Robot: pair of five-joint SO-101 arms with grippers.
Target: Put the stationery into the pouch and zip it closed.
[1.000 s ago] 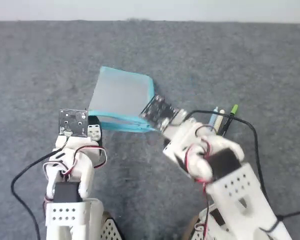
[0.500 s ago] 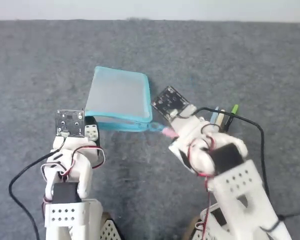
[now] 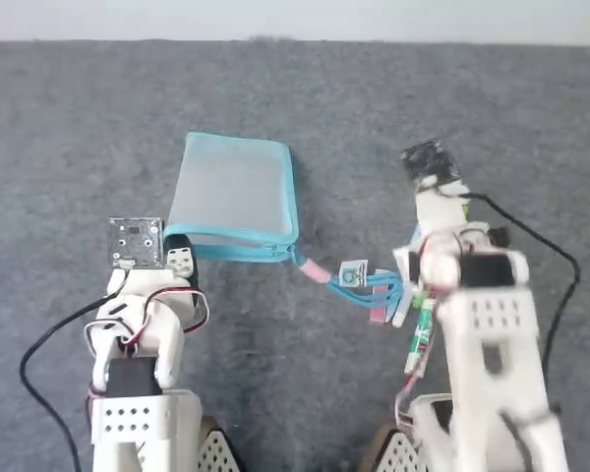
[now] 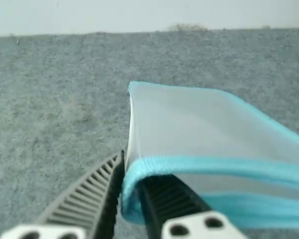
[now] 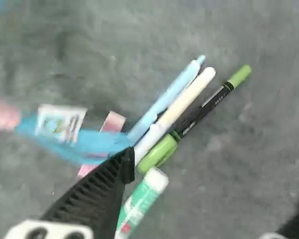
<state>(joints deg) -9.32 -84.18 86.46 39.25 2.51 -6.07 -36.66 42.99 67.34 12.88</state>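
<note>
Right wrist view, three pens (image 5: 174, 112), one tube (image 5: 139, 201), left hand (image 4: 132, 179) pinching one pouch (image 4: 189, 124), right hand (image 5: 126, 162) unclear.

Pouch (image 3: 234, 187): frosted, translucent sheet with a soft matt sheen, edged in turquoise woven cloth tape. Table covering (image 3: 452, 108): grey, rough, felt-like pile, matt throughout. The fingers (image 4: 92, 201) of the left gripper (image 4: 131, 181) are matt black plastic with moulded ribs, the arm housings (image 3: 487, 320) are smooth white plastic with a faint sheen, and the pens (image 5: 182, 102) have smooth plastic barrels with a light gloss.
</note>
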